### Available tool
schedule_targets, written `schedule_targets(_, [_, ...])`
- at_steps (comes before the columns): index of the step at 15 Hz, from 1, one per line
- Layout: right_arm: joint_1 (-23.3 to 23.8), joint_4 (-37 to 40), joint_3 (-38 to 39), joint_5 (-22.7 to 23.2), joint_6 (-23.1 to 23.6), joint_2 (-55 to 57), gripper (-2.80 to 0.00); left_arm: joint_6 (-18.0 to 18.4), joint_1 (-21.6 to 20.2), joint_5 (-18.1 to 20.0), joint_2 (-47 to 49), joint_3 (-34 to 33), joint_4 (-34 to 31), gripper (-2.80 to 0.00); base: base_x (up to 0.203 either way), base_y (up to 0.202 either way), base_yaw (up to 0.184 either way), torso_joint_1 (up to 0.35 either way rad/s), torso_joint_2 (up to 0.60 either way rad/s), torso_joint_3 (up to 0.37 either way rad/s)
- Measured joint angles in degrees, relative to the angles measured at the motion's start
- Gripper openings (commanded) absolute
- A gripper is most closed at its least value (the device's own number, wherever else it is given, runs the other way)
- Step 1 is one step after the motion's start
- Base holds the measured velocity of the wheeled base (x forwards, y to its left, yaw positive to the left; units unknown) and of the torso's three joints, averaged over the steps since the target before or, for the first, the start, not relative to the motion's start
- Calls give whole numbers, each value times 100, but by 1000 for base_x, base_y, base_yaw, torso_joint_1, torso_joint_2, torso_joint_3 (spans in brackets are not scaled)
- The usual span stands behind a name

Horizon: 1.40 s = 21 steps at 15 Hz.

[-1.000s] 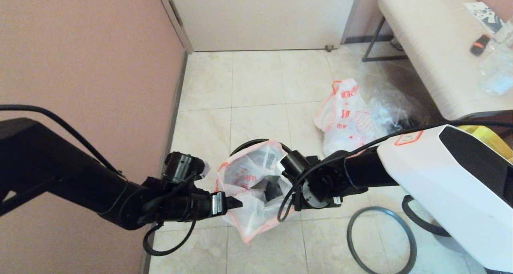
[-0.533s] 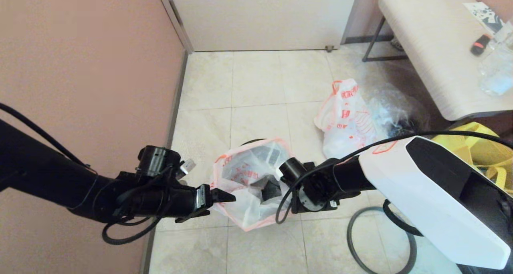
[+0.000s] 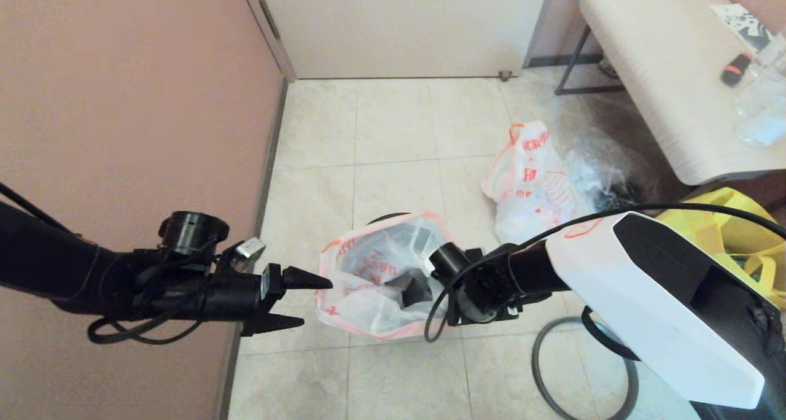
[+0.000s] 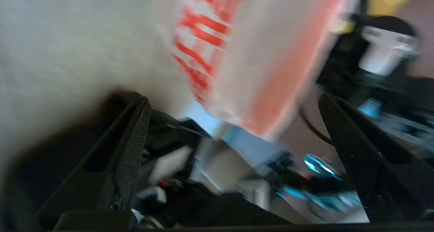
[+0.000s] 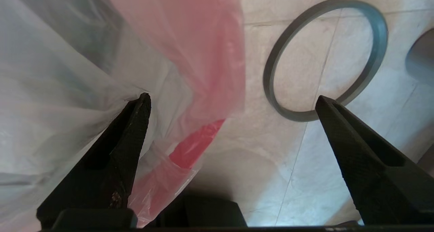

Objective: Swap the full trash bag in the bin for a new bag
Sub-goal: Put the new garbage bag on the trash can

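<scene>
The new bag, white with a pink band at its mouth, sits spread open over the bin, whose black rim shows behind it. My left gripper stands open just left of the bag's mouth, holding nothing; the blurred bag hangs ahead of it. My right gripper is open inside the bag's right side. In the right wrist view one finger presses the film and the pink band hangs between the jaws. The full trash bag stands on the floor behind.
The grey ring lies flat on the tiles at the right. A clear bag with dark contents and a yellow tote sit under a padded bench. A pink wall runs along the left.
My left gripper drew back from the bag's edge to the left. The bag's mouth sank lower and wider over the bin. The right arm dropped slightly.
</scene>
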<state>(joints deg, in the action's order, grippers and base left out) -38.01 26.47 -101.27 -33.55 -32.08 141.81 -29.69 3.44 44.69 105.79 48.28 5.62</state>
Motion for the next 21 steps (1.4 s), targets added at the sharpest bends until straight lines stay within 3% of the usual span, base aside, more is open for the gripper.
schedule_targets(3, [-13,-2,-22,-27,10,-4,0,15,-63,72,-68,111,-165,0,0,0,0,0,0,0])
schedule_targets(6, [-96,1,-33,-29,10,-99,0,-170,334,-98,-328,239,-354,0,0,0,0,0,0,0])
schedule_targets(10, [-148,-10,-38,-32,8,-127,0,-464,1058,-955,-771,981,-1318,0,0,0,0,0,0,0])
schedule_targets(14, [-168,-4,-132,-29,10,-99,0,-470,1291,-1451,-460,1445,-1380,0,0,0,0,0,0,0])
schedule_targets(21, [-134,-6,-334,-24,10,-41,0,-450,1543,-2319,944,1866,-1386,0,0,0,0,0,0,0])
